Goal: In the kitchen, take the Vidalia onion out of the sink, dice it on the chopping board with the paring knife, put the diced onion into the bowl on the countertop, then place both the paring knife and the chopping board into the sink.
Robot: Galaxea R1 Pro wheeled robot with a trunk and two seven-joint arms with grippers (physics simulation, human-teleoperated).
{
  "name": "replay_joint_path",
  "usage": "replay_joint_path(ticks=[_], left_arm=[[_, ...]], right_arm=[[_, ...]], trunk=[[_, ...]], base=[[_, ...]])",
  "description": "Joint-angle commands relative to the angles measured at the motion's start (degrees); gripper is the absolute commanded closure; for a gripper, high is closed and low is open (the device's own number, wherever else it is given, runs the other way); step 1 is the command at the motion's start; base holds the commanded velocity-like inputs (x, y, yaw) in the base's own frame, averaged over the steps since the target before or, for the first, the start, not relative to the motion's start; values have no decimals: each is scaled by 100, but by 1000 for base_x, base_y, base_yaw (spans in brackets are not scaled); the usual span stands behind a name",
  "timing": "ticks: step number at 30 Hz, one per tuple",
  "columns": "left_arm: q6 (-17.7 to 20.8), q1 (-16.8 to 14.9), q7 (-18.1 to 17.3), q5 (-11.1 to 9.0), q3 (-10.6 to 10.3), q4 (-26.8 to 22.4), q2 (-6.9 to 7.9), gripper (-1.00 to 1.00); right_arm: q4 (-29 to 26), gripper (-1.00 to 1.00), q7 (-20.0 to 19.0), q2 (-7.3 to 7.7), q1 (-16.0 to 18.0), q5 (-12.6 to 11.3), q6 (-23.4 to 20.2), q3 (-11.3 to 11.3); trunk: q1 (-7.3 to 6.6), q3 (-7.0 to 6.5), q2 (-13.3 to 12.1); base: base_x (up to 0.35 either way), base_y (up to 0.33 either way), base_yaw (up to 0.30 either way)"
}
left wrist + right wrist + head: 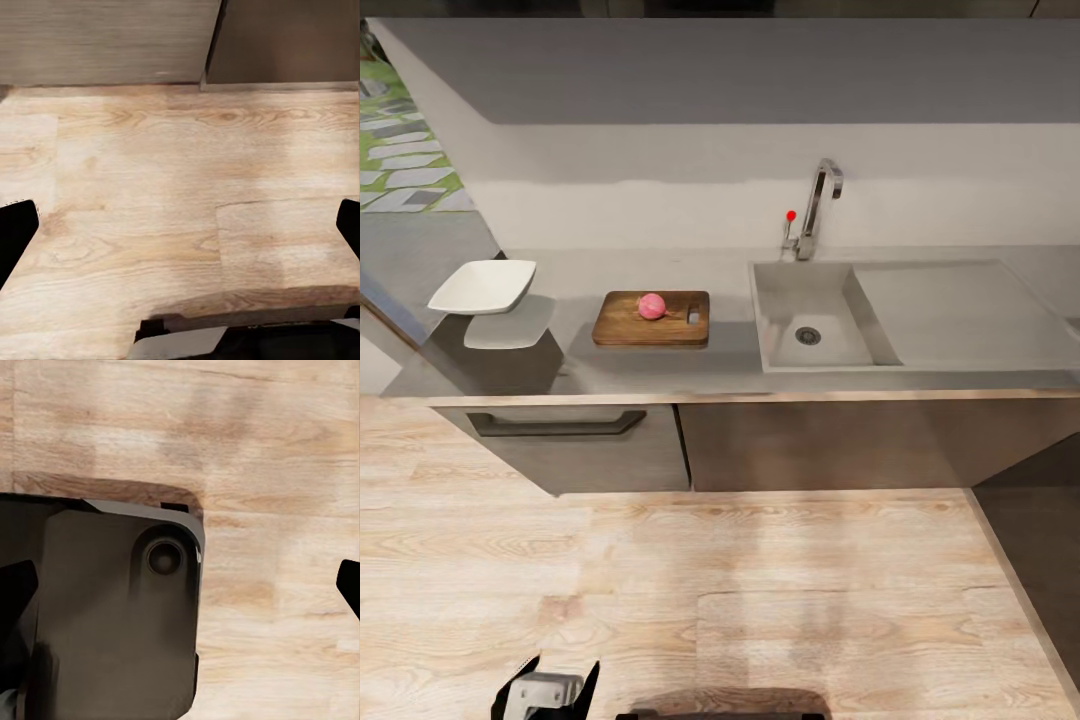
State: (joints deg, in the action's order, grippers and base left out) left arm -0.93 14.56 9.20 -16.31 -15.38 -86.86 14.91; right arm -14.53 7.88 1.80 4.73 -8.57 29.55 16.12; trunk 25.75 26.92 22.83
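1. At 6 o'clock in the head view, the left gripper hangs low over the floor, jaws wide and empty; the right gripper is likewise spread.
2. Toward 12 o'clock, well apart, the Vidalia onion rests on the chopping board; the left arm is nearer.
3. Board long axis runs 9-to-3 along the countertop; the onion's tip direction cannot be told.

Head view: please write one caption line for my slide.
Onion resting on the chopping board, white bowl at the counter's left, sink empty, left claw low over the wood floor.
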Motion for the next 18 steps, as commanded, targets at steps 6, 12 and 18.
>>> replay_joint_path(ticks=[6,12,18], left_arm=[[-1283,418,46,166,-13,947,-27,-100],[-2700,457,44,200,-24,2167,-193,-100],[-3103,460,39,198,-16,2990,-339,-100]], right_arm=[[-502,-100,52,64,2,-54,18,49],[-628,-100,55,82,2,-80,19,-51],[-591,-100,40,76,2,-83,24,-386]], trunk=[[4,7,9],[4,6,9],[4,-41,9]], base=[[0,0,0],[0,0,0],[0,0,0]])
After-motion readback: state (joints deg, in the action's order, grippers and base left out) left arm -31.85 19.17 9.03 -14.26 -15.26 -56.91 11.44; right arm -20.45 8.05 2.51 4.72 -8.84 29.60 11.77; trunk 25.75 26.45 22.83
